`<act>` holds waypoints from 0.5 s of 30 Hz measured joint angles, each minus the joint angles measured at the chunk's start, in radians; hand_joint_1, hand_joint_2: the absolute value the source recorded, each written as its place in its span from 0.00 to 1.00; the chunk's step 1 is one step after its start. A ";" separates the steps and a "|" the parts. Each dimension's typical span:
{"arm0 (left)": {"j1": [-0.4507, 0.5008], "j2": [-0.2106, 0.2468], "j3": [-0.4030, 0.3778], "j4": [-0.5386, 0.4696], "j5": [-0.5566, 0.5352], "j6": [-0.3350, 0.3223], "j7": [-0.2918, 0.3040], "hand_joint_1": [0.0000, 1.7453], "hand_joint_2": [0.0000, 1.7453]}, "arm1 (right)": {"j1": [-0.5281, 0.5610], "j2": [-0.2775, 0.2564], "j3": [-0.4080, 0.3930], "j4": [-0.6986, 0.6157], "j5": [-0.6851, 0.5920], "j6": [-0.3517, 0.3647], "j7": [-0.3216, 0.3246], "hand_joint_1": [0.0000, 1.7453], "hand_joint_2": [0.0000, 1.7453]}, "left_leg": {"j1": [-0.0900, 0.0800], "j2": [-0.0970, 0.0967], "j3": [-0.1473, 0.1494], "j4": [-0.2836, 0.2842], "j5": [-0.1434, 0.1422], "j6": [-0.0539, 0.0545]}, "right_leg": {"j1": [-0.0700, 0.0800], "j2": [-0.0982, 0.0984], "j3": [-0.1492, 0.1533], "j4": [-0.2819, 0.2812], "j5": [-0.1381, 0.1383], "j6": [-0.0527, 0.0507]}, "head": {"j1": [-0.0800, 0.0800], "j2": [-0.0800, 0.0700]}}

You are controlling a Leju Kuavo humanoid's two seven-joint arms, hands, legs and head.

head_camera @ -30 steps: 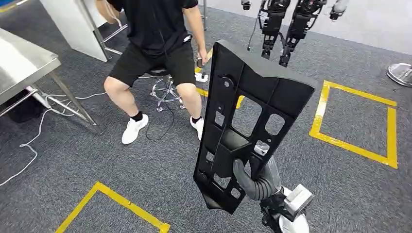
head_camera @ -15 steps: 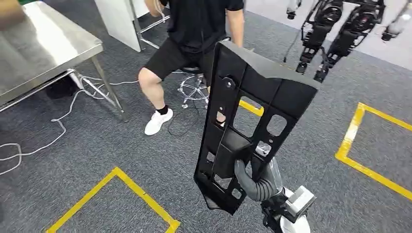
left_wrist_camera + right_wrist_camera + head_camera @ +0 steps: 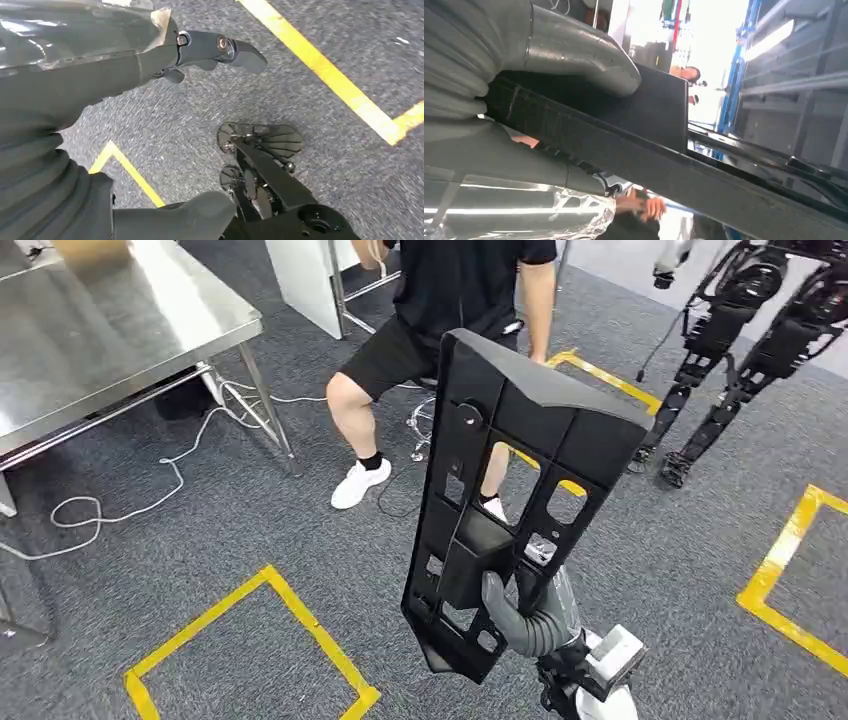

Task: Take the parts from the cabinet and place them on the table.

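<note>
1. The shiny steel table with thin metal legs is cut off at the picture's upper left edge in the head view; a blurred tan shape lies at its far end, too unclear to name.
2. The seated person in black shirt, black shorts and white shoes is cut off at the top, and one leg is hidden behind the part.
3. The long black moulded plastic panel with rectangular cut-outs and raised ribs stands nearly upright, lifted over the grey carpet, well apart from the table. Its top end is broad with an angled lip; it narrows toward the bottom.
4. The right hand grips the panel low down, grey thumb hooked round the side edge; its fingers are hidden behind the plastic. In the right wrist view the thumb presses flat on the panel's dark edge.
5. The left hand hangs over the carpet and yellow floor tape, fingers apart, holding nothing.
</note>
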State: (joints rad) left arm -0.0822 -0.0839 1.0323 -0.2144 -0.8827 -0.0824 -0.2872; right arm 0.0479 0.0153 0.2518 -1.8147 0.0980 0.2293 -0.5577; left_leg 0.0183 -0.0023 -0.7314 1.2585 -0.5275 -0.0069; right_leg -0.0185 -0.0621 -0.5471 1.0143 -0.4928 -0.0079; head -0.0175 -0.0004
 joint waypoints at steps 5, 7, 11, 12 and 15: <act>-0.004 0.004 0.000 0.000 0.000 0.007 0.005 0.00 1.00 | -0.007 0.001 0.000 0.000 0.002 0.000 0.003 1.00 1.00 | -0.017 0.057 0.118 -0.229 0.075 0.025 | 0.013 -0.043 0.015 0.000 -0.016 0.019 | 0.005 0.000; -0.003 0.006 0.000 0.000 0.000 0.010 0.010 0.00 1.00 | -0.010 0.002 0.002 -0.001 0.005 0.000 0.007 1.00 1.00 | -0.022 0.033 0.116 -0.234 0.076 0.035 | 0.013 -0.064 0.023 -0.009 -0.017 0.028 | 0.005 0.000; -0.005 0.006 0.000 0.000 -0.001 0.010 0.013 0.00 1.00 | -0.012 0.000 0.002 -0.003 0.008 0.000 0.008 1.00 1.00 | -0.008 -0.009 0.136 -0.257 0.093 0.057 | 0.008 0.049 -0.054 0.167 -0.104 0.020 | 0.015 0.000; -0.006 0.006 0.000 0.000 -0.001 0.010 0.013 0.00 1.00 | -0.009 -0.002 0.002 -0.002 0.008 0.000 0.010 1.00 1.00 | -0.009 -0.024 0.135 -0.257 0.093 0.057 | 0.007 0.053 -0.098 0.248 -0.132 0.018 | 0.015 0.000; -0.004 0.006 0.000 0.000 -0.001 0.010 0.015 0.00 1.00 | -0.006 -0.003 0.002 -0.002 0.008 0.000 0.010 1.00 1.00 | -0.009 -0.067 0.136 -0.255 0.092 0.057 | 0.005 0.056 -0.117 0.253 -0.103 0.042 | 0.015 0.000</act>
State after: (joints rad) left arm -0.0864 -0.0782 1.0327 -0.2148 -0.8839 -0.0721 -0.2724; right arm 0.0418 0.0126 0.2541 -1.8162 0.1060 0.2293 -0.5478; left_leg 0.0096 -0.0691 -0.5956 1.0033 -0.4355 0.0497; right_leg -0.0131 -0.0064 -0.6644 1.2672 -0.5957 0.0341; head -0.0030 -0.0004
